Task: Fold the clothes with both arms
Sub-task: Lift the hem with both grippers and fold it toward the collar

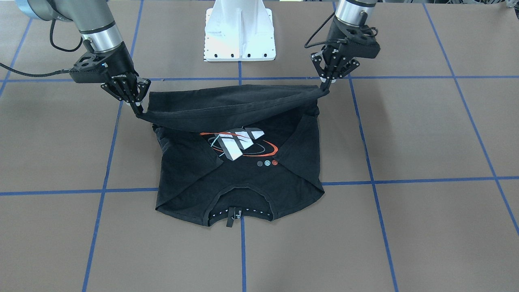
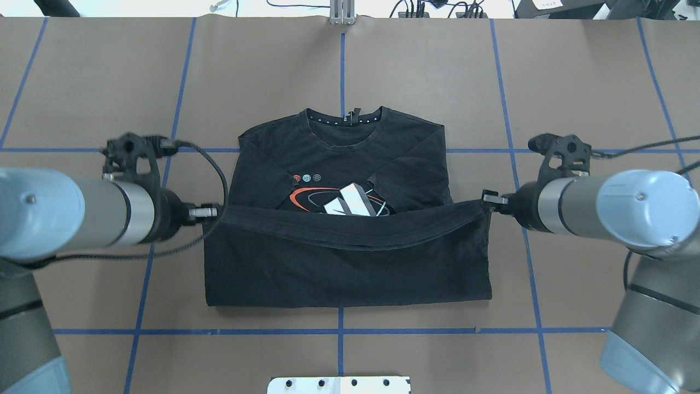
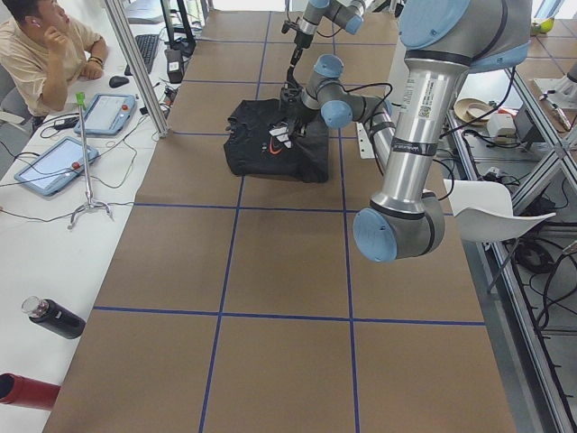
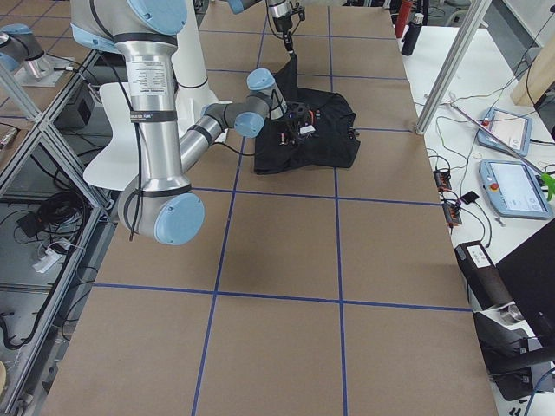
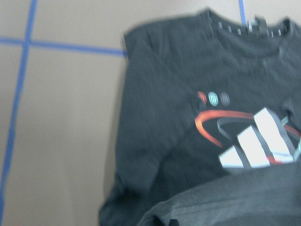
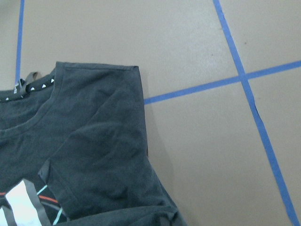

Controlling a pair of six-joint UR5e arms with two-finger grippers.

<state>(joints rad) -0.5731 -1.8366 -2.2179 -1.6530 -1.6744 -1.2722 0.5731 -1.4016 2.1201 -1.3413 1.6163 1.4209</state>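
With the jaws of the left arm (image 2: pixel 109 213) and right arm (image 2: pixel 569 205) clenched on the hem (image 2: pixel 350 243) of the black T-shirt (image 2: pixel 350 276), I risk a skewed fold short of the collar (image 2: pixel 322 119) if either slips

Overhead and front views look down from opposite sides; end views span the counter (image 3: pixel 288 298); wrist views closely share the T-shirt (image 5: pixel 155 122).

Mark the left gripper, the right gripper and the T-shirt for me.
left gripper (image 2: pixel 217 210): overhead view, between its jaws, at the lifted hem corner.
right gripper (image 2: pixel 488 198): overhead view, between its jaws.
T-shirt (image 2: pixel 350 273): overhead view, draped lower panel.
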